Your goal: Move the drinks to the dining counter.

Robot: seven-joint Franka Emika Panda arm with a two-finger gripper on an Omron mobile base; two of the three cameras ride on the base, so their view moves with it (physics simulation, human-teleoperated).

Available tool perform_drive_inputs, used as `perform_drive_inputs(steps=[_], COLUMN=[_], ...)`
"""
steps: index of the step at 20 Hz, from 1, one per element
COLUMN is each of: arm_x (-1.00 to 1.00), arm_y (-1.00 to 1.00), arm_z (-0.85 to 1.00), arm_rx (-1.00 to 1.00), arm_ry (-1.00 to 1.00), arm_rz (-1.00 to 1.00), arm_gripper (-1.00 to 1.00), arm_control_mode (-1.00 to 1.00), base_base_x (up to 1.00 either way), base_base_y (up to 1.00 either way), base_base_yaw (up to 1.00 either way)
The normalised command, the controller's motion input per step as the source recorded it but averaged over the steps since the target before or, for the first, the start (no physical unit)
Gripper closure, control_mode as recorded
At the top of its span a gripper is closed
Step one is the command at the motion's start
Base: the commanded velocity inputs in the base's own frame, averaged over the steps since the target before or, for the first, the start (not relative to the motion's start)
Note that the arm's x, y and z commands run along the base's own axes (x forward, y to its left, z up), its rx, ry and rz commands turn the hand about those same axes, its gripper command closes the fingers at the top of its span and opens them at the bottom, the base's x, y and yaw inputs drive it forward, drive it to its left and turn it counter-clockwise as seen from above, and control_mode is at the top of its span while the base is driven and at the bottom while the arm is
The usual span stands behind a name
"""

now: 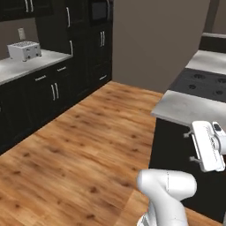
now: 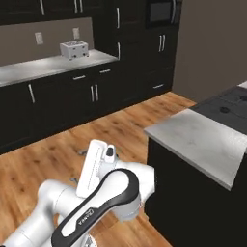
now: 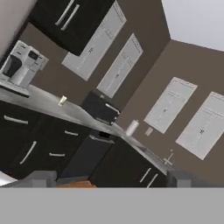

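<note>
Standing beside the dining counter (image 2: 202, 137), the arm holds its gripper (image 3: 109, 178) empty, fingers (image 3: 41, 178) spread wide apart with nothing between them. In the hand view the gripper looks across the room at a far worktop (image 3: 52, 107) carrying a coffee machine (image 3: 19, 65). A small pale object (image 3: 62, 100) stands on that worktop just beside the machine, and a whitish cylinder (image 3: 131, 127) stands farther along it; either may be a drink, but both are too small to identify. No bottle can be made out. The dining counter's grey top, with the cooktop (image 1: 201, 84) beyond it, carries no drink on its visible part. Well apart from it, a toaster (image 1: 24, 50) sits on the side worktop (image 1: 44, 62).

Judgement: the task is at its start. No drink appears delivered, so every transfer remains.
</note>
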Motion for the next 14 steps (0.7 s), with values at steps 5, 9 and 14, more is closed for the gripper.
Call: perform_drive_inputs(steps=[5,9,14], arm_x=[0.0,0.0,0.0], arm_y=[0.0,0.0,0.0], arm_z=[0.0,0.0,0.0], arm_rx=[0.0,0.0,0.0], arm_ry=[0.0,0.0,0.0], arm_rz=[0.0,0.0,0.0], arm_gripper=[-1.0,-1.0,-1.0], arm_control_mode=[1.0,1.0,1.0], base_base_x=[0.28,-0.03,0.0], base_base_y=[1.0,0.94,0.57], base_base_yaw=[0.3,0.75,0.91])
